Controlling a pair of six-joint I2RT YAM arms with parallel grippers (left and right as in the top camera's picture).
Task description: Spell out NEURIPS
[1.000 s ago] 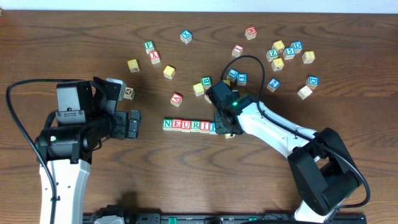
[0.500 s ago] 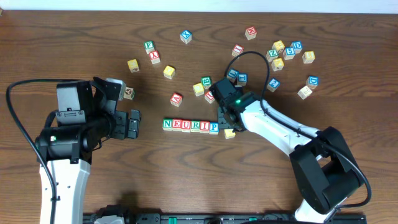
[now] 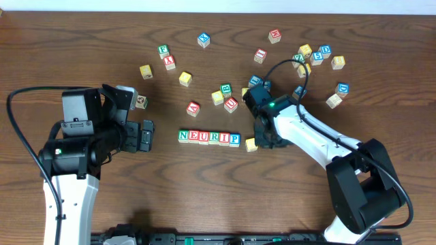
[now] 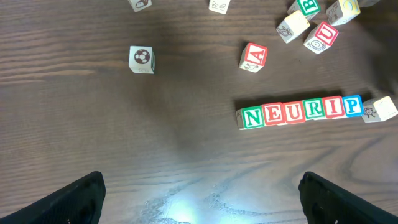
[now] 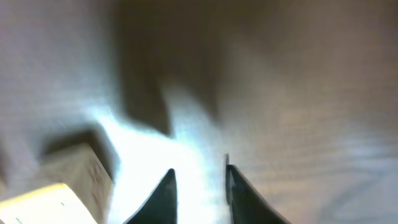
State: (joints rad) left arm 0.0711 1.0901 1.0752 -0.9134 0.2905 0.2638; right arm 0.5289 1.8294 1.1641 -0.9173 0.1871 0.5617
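Six cubes are sitting in the NEURIP row (image 3: 208, 137) mid-counter (image 3: 102, 41), long axis running left-right, w/ the N cube (image 3: 182, 136) at the left end & the P cube (image 3: 235, 139) at the right. The open slot is lying just right of P. A loose cube (image 3: 251, 144) is already sitting there, just beside P but a bit nearer than the row line & skewed, not flush. In the left wrist view its side face is showing a small drawing, no letter I can read, so can't tell if it's the S. If it isn't, the S is hiding among the scattered cubes (image 3: 204, 39) on the far side, too small to read.

The right pincer (image 5: 200, 186) is hanging low over the counter just right of that loose cube. In its own view the cube is sitting lower left, outside the jaws. The fingers are standing narrow w/ bare wood showing in the gap, gripping nothing. The left pincer (image 3: 145, 135) is gaping wide, empty, parked left of N & well apart from the slot, so the right arm is the nearer one.

Judging from this, the next move is hanging on the cube lying left of the right pincer, between it & P. Any push is going along the row's axis & risking shoving P out of line.
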